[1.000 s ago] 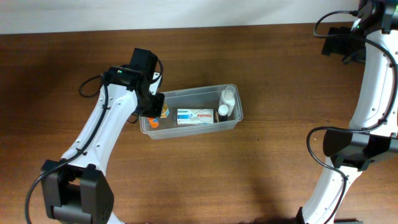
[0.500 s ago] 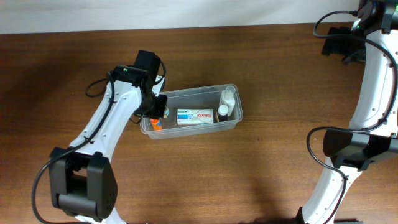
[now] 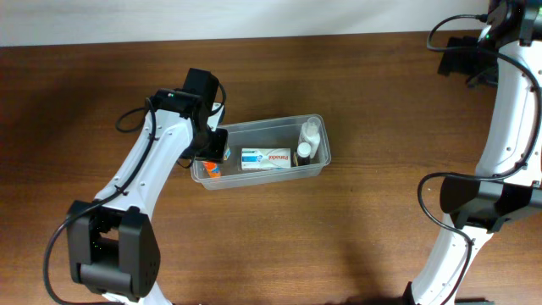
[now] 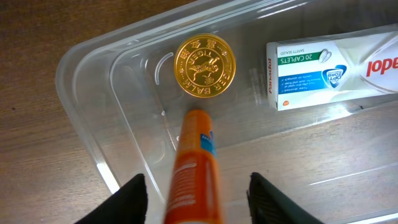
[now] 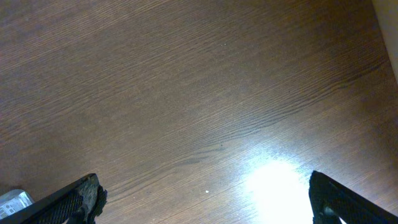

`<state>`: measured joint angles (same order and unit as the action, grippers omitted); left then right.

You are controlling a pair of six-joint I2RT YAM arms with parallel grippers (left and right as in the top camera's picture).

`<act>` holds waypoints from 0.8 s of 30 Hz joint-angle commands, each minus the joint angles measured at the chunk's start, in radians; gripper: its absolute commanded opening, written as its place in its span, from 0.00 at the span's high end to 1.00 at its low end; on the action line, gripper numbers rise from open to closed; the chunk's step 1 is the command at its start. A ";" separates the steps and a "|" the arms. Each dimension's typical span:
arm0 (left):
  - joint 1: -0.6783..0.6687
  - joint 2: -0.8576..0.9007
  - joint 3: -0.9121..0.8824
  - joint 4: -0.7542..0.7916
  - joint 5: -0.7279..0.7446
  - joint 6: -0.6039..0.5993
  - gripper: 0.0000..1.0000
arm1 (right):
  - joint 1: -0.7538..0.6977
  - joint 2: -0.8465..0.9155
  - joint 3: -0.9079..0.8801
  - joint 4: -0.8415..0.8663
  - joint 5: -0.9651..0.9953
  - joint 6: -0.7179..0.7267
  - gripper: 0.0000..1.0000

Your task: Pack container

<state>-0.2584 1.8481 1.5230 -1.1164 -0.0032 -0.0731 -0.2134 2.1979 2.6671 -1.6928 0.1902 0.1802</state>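
The clear plastic container (image 3: 262,124) lies mid-table; its left end fills the left wrist view (image 4: 81,56). Inside are a white tablet box (image 3: 267,158) (image 4: 336,74), two small bottles (image 3: 311,130) (image 3: 303,153), a gold-lidded jar (image 4: 204,65) and an orange tube (image 3: 212,168) (image 4: 194,168). My left gripper (image 3: 213,146) (image 4: 196,190) hangs over the container's left end. It is open, with the blurred orange tube between the fingers and clear gaps on both sides. My right gripper (image 3: 461,55) (image 5: 205,193) is open and empty over bare wood at the far right back.
The brown wooden table (image 3: 381,212) surrounds the container. A pale wall edge runs along the back (image 3: 254,17). The right arm's base and cables stand at the right edge (image 3: 491,203). A bright glare spot shows on the wood in the right wrist view (image 5: 273,180).
My left gripper lowered slightly over the container's left end a second ago, then held still. The right arm has not moved.
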 commanded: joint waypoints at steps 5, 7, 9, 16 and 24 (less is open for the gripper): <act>0.002 0.007 0.017 0.013 0.004 -0.002 0.38 | 0.003 -0.009 -0.002 -0.006 0.002 0.005 0.02; 0.002 0.007 0.023 0.016 0.004 -0.002 0.36 | 0.003 -0.009 -0.002 -0.006 0.002 0.005 0.02; 0.002 0.007 0.039 0.016 0.003 -0.002 0.35 | 0.003 -0.009 -0.002 -0.006 0.002 0.005 0.02; 0.007 0.006 0.241 -0.089 -0.068 -0.002 0.01 | 0.003 -0.009 -0.002 -0.006 0.002 0.005 0.02; 0.050 -0.067 0.442 -0.246 -0.085 -0.007 0.01 | 0.003 -0.009 -0.002 -0.006 0.002 0.005 0.02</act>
<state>-0.2375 1.8492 1.9213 -1.3281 -0.0605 -0.0727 -0.2134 2.1979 2.6671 -1.6928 0.1902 0.1802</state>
